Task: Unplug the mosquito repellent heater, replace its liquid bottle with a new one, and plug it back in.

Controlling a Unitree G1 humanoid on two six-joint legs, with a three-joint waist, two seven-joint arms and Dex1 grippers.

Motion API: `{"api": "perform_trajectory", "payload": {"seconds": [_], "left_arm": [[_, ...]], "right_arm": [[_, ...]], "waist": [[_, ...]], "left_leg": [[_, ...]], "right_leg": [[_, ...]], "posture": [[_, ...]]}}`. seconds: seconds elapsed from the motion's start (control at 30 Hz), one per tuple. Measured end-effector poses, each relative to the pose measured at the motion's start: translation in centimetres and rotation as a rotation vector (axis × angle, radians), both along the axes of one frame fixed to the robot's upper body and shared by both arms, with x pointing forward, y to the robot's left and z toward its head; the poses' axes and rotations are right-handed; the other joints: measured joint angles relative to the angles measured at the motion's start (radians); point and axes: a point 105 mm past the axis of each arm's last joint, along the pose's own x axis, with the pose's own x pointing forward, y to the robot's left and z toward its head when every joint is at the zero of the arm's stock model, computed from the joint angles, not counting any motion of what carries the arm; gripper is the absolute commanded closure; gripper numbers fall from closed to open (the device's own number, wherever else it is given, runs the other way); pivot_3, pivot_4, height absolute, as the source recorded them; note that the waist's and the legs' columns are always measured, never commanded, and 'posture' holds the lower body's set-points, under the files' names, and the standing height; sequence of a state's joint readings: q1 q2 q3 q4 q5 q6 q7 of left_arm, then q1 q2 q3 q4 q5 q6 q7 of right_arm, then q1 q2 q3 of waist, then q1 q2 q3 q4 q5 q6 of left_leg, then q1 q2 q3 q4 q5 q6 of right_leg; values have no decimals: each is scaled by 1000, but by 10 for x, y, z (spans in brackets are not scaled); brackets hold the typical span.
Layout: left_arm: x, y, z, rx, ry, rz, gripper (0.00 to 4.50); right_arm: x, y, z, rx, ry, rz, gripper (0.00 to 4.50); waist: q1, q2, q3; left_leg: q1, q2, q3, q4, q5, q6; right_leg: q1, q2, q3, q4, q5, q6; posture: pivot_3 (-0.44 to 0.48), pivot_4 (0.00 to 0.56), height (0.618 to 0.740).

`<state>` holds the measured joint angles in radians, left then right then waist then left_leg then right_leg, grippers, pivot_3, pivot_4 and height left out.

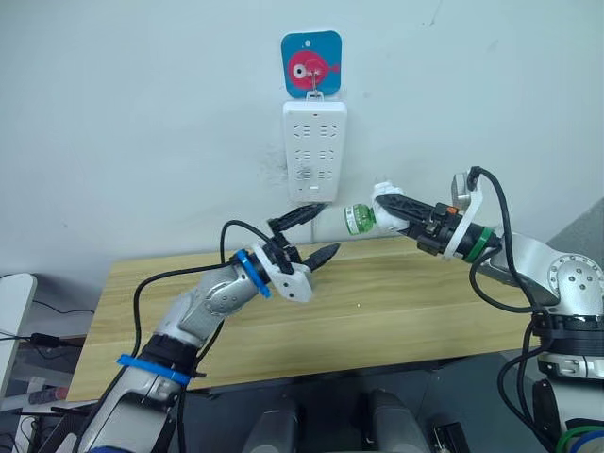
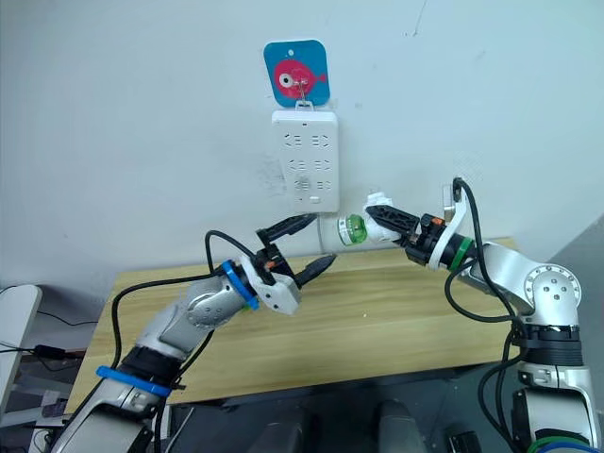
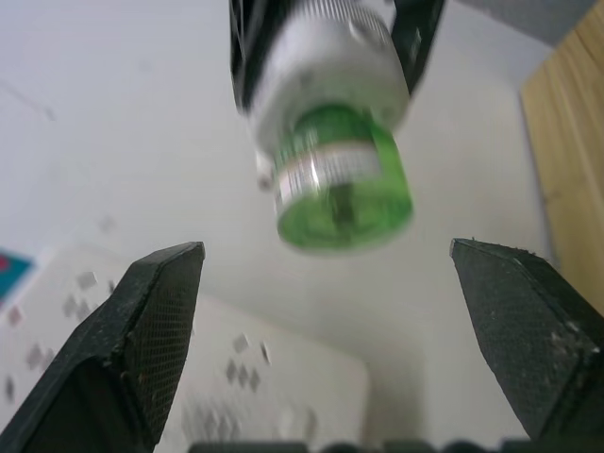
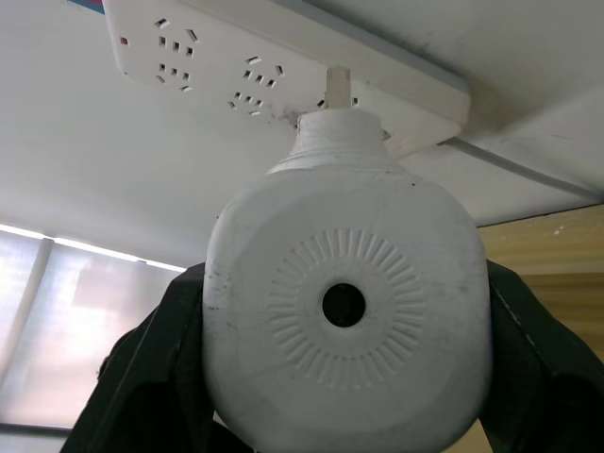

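Centre-right of the frame, the right gripper clamps the mosquito repellent heater, green liquid bottle attached; the left gripper gapes wide at centre, holding nothing.

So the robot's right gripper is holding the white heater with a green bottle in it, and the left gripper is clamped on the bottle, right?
Not quite. The left gripper is open, apart from the green bottle, as the left wrist view shows. The right gripper does hold the white heater.

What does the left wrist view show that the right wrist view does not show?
Left wrist view: the green liquid bottle at the end of the heater, beyond the open left gripper's fingertips.

Right wrist view: the heater's vent hole, with the right gripper clamped on its sides.

Both: the mosquito repellent heater and the white power strip.
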<state>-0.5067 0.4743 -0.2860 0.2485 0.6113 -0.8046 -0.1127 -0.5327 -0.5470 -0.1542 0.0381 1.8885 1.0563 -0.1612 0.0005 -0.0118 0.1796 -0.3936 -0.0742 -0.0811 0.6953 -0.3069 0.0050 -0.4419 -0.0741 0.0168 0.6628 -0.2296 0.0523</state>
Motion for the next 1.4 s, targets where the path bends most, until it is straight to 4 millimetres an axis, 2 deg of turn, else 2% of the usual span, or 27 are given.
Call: {"api": "perform_trajectory", "payload": {"seconds": [0.13,0.27,0.47,0.57,0.73,1.0,1.07,1.17,1.3,1.4], "left_arm": [[6,-6,-3,18,-28,-19,0],[10,-16,5,22,-75,-54,0],[10,-22,-1,20,-69,-71,0],[11,-24,5,17,-93,-80,629],[11,-24,8,9,-104,-89,2176],[10,-23,8,13,-81,-101,2210],[9,-24,7,17,15,-140,2210],[6,-23,10,17,279,-218,2210],[0,-21,18,-91,922,-378,2210],[-9,-11,25,-209,1485,-507,2210]], "right_arm": [[-1,1,1,0,1,4,1498],[-6,10,4,1,-8,37,1498],[-7,10,6,4,-16,33,1498],[-8,11,9,9,-26,32,1498],[-8,10,6,7,-15,23,1498],[-8,10,5,-1,-14,29,1498],[-11,8,3,-37,-32,51,1498],[-15,7,1,-55,-45,80,1498],[-21,8,3,-83,-86,126,1498],[-29,15,7,-75,-114,188,1498]], "waist": [[-3,1,-1],[-3,0,-2],[-5,0,-6],[-5,0,-8],[-6,0,-17],[-6,0,-20],[-6,0,-20],[-11,0,-20],[-27,0,-20],[-43,1,-20]], "left_leg": [[0,0,0,0,0,0],[0,0,0,1,0,1],[0,0,1,1,-1,1],[0,0,1,1,-1,1],[0,0,0,1,-1,1],[0,0,0,1,-1,1],[0,0,0,1,-1,1],[-1,0,-2,1,-1,1],[-2,0,-6,2,-1,1],[-1,0,-10,2,-1,1]], "right_leg": [[-1,0,0,1,0,0],[0,0,0,1,0,0],[-1,0,0,1,0,1],[-1,0,0,1,0,1],[-1,0,-1,1,0,1],[0,0,-1,1,0,1],[0,0,-1,1,0,1],[-1,-1,0,0,0,1],[0,0,-1,0,0,1],[0,2,-3,2,0,1]], "posture": [[-27,127,740],[-39,125,740],[-44,122,740],[-44,122,740],[-44,122,740],[-42,122,740],[-36,124,740],[-23,123,740],[-9,124,740],[-8,123,740]]}}
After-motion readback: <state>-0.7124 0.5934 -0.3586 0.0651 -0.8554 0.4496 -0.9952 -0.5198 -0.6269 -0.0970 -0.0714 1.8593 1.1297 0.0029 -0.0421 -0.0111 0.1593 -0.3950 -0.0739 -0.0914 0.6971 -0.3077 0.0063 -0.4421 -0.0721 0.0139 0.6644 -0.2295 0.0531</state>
